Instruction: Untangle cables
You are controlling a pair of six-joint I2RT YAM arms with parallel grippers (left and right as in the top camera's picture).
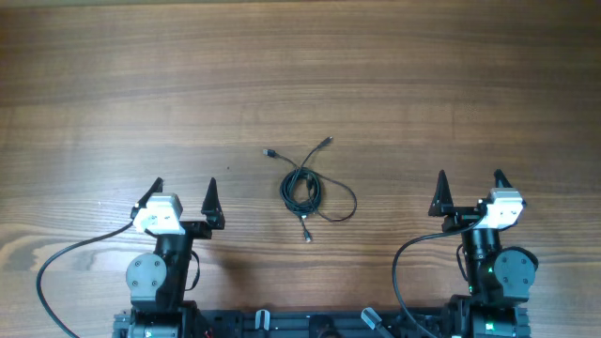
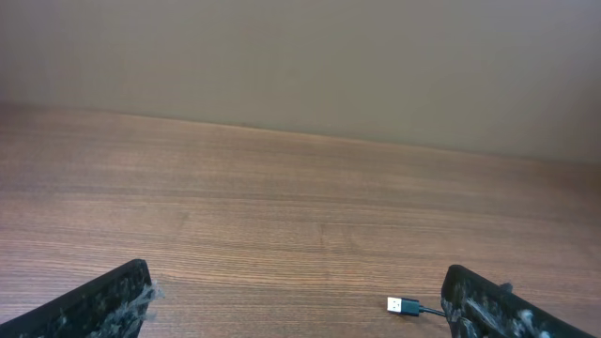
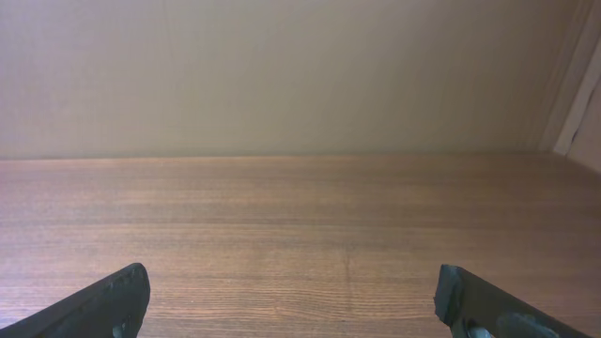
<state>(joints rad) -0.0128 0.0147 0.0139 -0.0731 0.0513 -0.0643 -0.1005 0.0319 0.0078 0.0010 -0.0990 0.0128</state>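
Left fingers [image 1: 212, 199] are standing fully open, gripping nothing; cables [image 1: 302, 191] are lying coiled on the surface [image 1: 376, 75], between both pairs, untouched; right fingers [image 1: 440, 192] are gaping empty too. Pinching several strands together risks tightening the knot.

Brown wood-grain surface [image 1: 394, 75], grain running left to right. Near its middle lies a tangle of thin black cables [image 1: 301, 190]: a small coiled loop, two plug ends splayed toward the far side, one toward the near edge. Left wrist view: one silver-tipped plug [image 2: 402, 304] flat on the wood.
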